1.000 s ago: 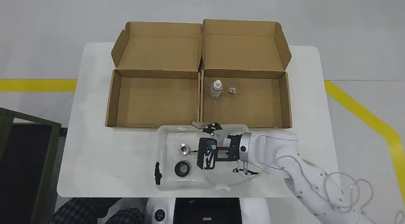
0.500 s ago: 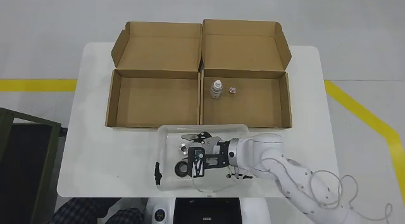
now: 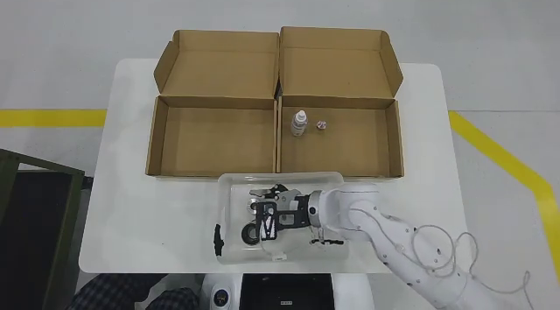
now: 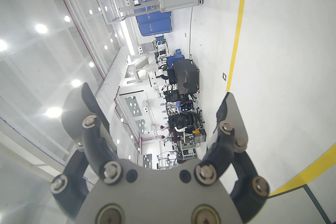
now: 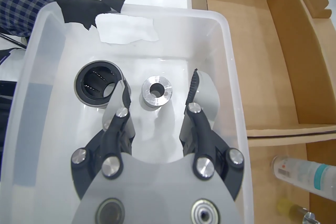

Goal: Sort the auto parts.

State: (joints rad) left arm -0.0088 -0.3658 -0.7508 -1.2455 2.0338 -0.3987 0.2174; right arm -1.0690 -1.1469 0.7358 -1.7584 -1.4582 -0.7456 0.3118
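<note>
A: Where are the parts?
B: In the clear bin (image 5: 228,51) on the white counter (image 3: 131,179). The steel bushing (image 5: 156,90) sits between the right jaws, which are spread apart, with the black bearing (image 5: 95,82) beside it.
A: The left jaws?
B: Apart too (facing a bright workshop hall, yellow floor line (image 4: 237,25)).

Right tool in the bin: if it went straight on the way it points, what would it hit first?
Probably the silver ring, lined up between the open fingers of the right tool in the clear bin; depth is unclear.

White right arm (image 3: 389,229); black jaws, silver screws (image 5: 204,167); grey wrist plate (image 5: 157,188).
</note>
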